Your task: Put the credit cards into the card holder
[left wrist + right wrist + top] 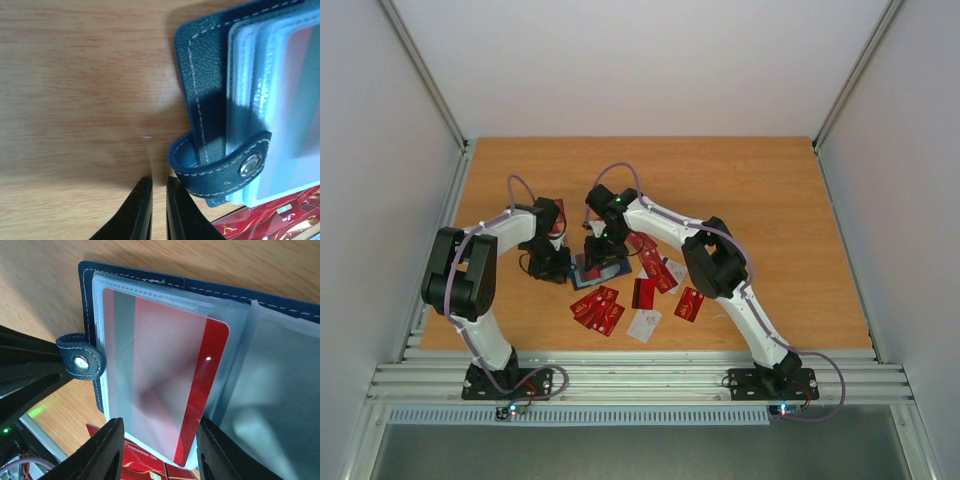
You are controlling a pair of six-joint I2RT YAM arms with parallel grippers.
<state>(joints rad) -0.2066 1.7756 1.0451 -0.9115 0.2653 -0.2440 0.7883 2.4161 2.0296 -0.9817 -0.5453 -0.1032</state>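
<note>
The navy card holder (616, 270) lies open on the table, its clear sleeves (270, 390) showing. A red credit card (200, 380) sits partly inside one sleeve, with a red strip still bare. My right gripper (160, 427) straddles the card's near end, one finger on each side edge, part open. My left gripper (159, 181) rests on the wood just left of the holder's snap strap (220, 167). Its fingers stand a thin slit apart with nothing between them. From above, both grippers (552, 264) (601, 248) meet at the holder.
Loose red cards (598, 308) (645, 293) (690, 304) and a white one (644, 326) lie scattered just in front and to the right of the holder. More red cards (280, 217) show under its near edge. White walls enclose the table.
</note>
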